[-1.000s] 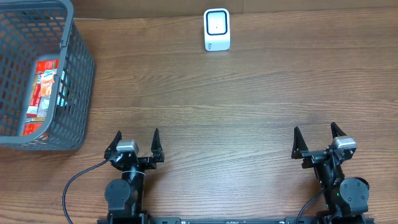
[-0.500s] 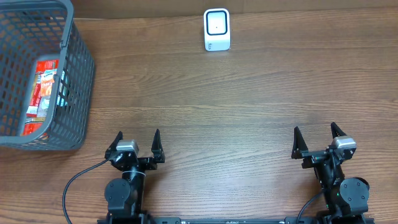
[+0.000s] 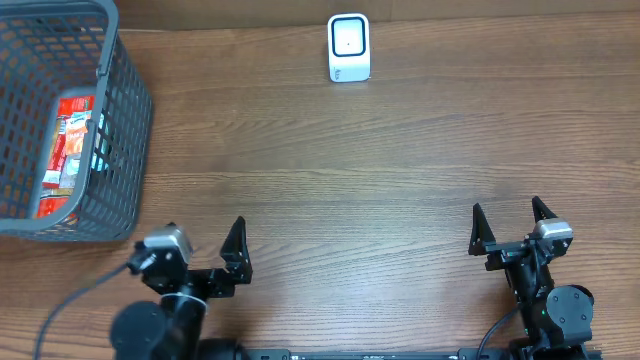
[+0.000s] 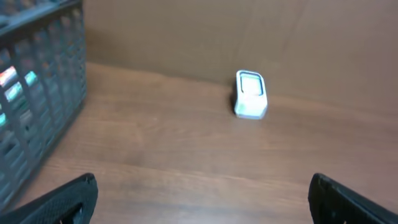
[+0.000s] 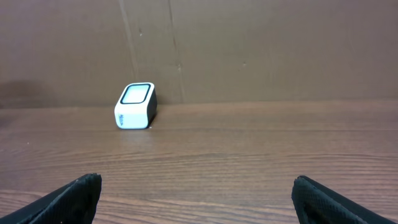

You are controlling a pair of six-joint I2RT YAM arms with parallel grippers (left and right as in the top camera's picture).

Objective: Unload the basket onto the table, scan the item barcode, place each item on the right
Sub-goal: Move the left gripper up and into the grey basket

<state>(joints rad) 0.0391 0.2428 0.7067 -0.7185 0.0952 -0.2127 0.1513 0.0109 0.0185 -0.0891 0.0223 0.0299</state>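
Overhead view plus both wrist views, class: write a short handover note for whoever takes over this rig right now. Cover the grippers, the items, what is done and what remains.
Left gripper: open and empty, raised at the front of the table, close to the basket.
Right gripper: open and empty, at the front right.
Basket: at the far left, with red packets inside.
Scanner: standing at the back middle of the table.
Done: nothing yet; no packet is out of the basket.
Left: take a packet from the basket and hold its barcode to the scanner.
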